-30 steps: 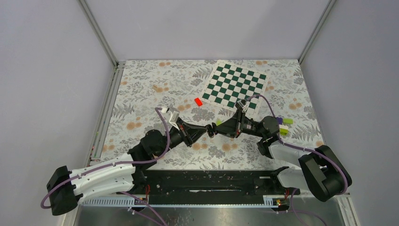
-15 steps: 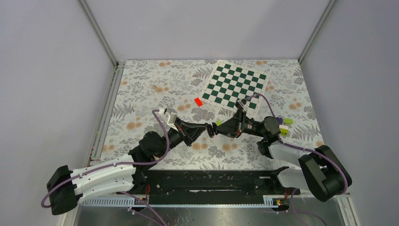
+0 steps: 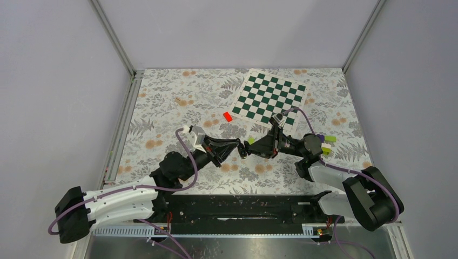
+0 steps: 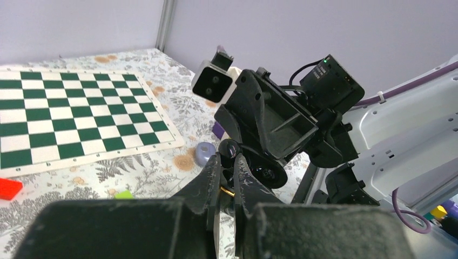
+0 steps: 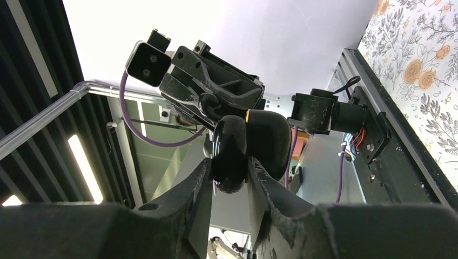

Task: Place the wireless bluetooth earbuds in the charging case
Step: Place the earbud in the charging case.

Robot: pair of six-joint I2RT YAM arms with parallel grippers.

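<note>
My left gripper (image 3: 238, 147) and right gripper (image 3: 250, 150) meet tip to tip above the mat in the top view. In the left wrist view my left gripper (image 4: 227, 159) is shut on an earbud (image 4: 229, 147), a tiny glossy black nub with a gold contact below it. The earbud sits right against the charging case (image 4: 265, 172). In the right wrist view my right gripper (image 5: 229, 168) is shut on the glossy black case (image 5: 229, 154), with a second black rounded part (image 5: 268, 141) beside it. The case's inner face is hidden, and I see no second earbud.
A lime-green block (image 3: 251, 141) lies just behind the grippers, and a red block (image 3: 228, 116) lies further back. The chessboard (image 3: 268, 97) is at the back right. Green and purple blocks (image 3: 327, 140) sit by the right arm. A small lilac round piece (image 4: 204, 154) lies on the mat.
My left gripper has shifted slightly up and toward the right gripper with the earbud. The right arm has hardly moved.
</note>
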